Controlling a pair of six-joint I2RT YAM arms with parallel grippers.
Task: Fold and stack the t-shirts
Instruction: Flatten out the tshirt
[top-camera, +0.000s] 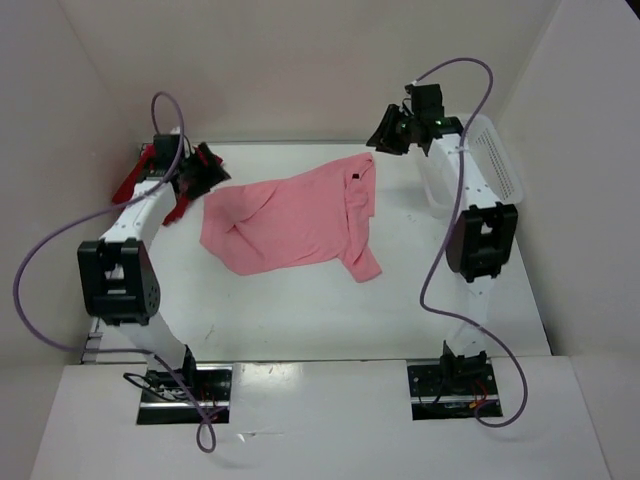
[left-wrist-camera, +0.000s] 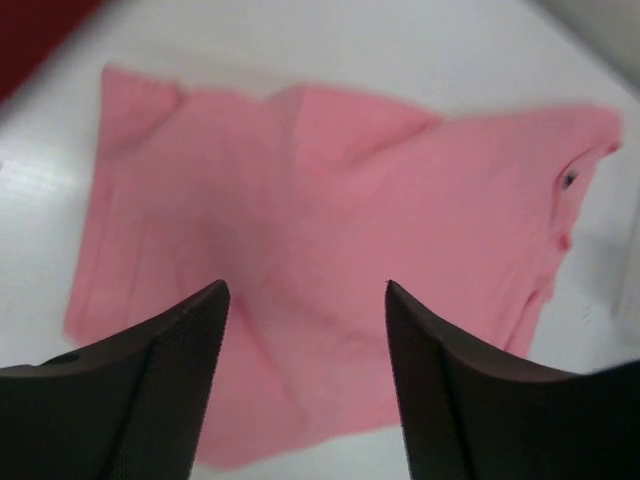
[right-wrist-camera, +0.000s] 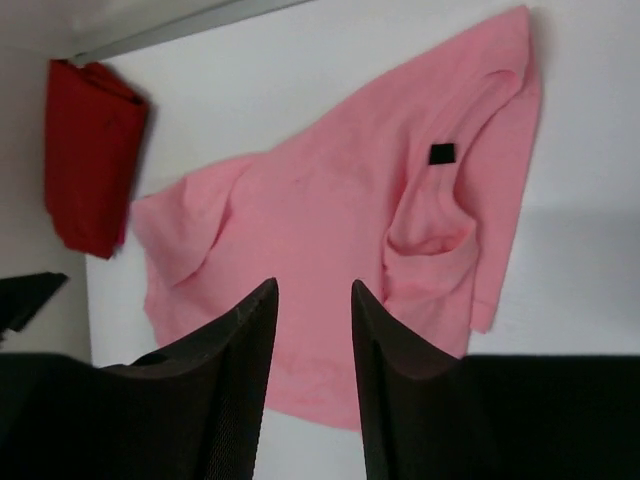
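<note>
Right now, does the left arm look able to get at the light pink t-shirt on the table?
Probably yes. The left end effector hovers open near the left edge of the light pink t-shirt, pointing down at it, and nothing lies between them.

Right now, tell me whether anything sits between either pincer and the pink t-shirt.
Nothing visible does. The left pincer and right pincer hang open and empty by the far corners of the pink t-shirt. The red t-shirt lies off at the far left, the white basket at the far right.
</note>
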